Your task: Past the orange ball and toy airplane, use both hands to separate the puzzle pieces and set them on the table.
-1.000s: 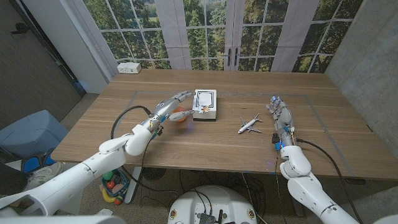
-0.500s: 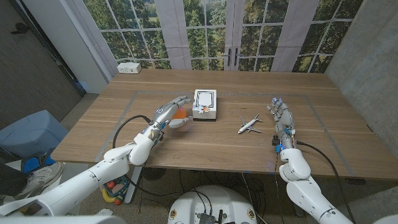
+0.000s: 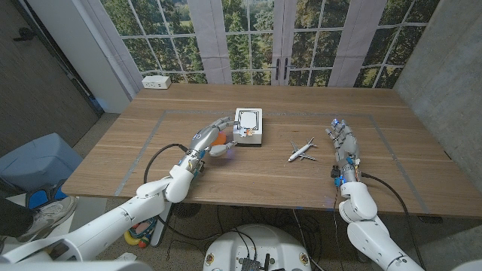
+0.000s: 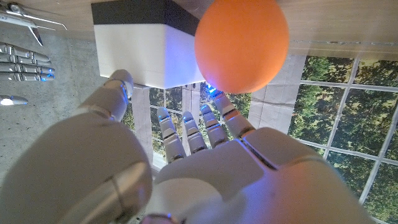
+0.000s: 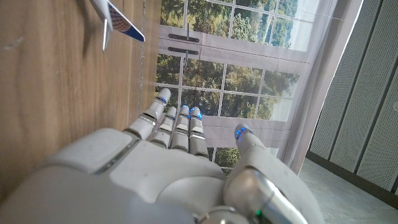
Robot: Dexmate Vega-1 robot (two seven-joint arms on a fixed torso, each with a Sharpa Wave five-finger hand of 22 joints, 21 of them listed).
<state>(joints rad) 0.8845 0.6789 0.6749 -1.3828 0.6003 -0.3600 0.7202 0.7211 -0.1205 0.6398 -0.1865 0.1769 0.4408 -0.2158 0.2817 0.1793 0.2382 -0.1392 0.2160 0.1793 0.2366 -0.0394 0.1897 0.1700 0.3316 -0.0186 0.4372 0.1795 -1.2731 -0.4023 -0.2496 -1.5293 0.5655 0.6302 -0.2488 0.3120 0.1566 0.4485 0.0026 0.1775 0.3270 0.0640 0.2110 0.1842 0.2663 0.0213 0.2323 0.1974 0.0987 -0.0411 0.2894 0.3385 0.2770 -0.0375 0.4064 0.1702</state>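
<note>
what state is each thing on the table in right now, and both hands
puzzle box: resting on the table, pieces not separated, untouched
orange ball: on the table beside the box, left fingers at it, not clearly gripped
toy airplane: lying on the table, untouched
left hand: fingers spread, reaching by the ball
right hand: fingers extended, holding nothing, beside the airplane

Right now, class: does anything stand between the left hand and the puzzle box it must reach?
Yes. The orange ball sits just ahead of the left hand, beside the near-left side of the puzzle box. The toy airplane lies off to the right, out of that path.
</note>
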